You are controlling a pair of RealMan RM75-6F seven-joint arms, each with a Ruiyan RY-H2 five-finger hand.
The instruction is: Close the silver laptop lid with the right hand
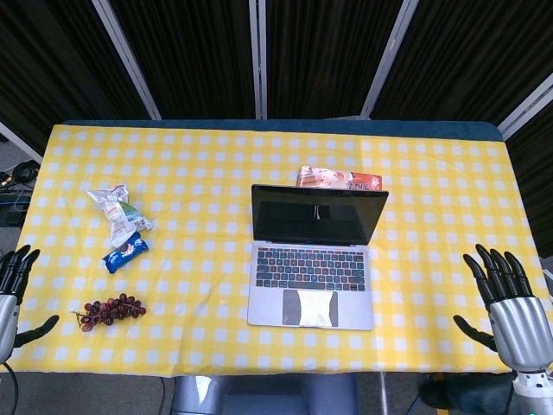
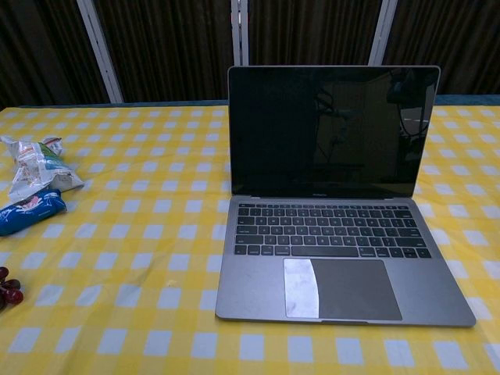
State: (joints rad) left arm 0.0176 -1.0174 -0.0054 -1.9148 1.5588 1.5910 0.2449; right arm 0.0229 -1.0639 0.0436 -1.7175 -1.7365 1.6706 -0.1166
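- The silver laptop sits open on the yellow checked tablecloth, lid upright, its screen dark, keyboard toward the robot.
- The right hand hovers at the table's near edge, well to the right of the laptop and apart from it; its fingers are spread and straight, holding nothing.
- The left hand hangs off the near edge far left of the laptop, fingers apart, also empty.
- Neither hand appears in the chest view.
- Just behind the laptop lid lies a flat red-and-orange packet.
- Left of the laptop: a crumpled white snack bag, a small blue packet just nearer than it, and a bunch of dark red grapes nearest the table's front edge.
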